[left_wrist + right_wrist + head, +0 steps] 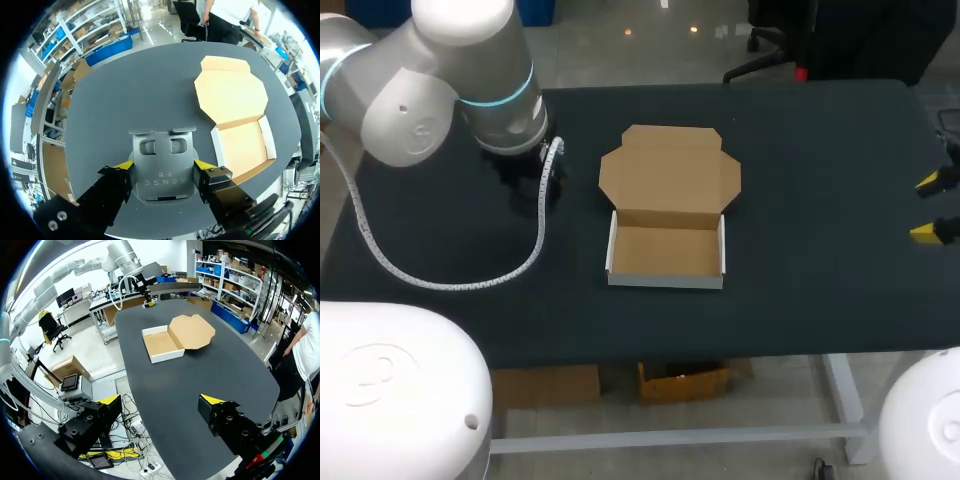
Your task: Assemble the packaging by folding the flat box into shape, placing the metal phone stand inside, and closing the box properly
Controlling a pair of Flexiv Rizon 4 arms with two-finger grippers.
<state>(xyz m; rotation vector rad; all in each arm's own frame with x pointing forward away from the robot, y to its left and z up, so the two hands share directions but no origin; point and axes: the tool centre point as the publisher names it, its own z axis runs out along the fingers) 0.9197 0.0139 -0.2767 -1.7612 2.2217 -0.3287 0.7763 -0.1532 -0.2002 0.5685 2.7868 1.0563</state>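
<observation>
My left pincer is clamping the smooth grey metal phone stand. At its two o'clock the open brown cardboard box is sitting. My right pincer is gaping wide.

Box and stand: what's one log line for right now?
box: folded, lid open, empty | phone stand: above table, gripped by left tool | right tool: open, empty
</observation>
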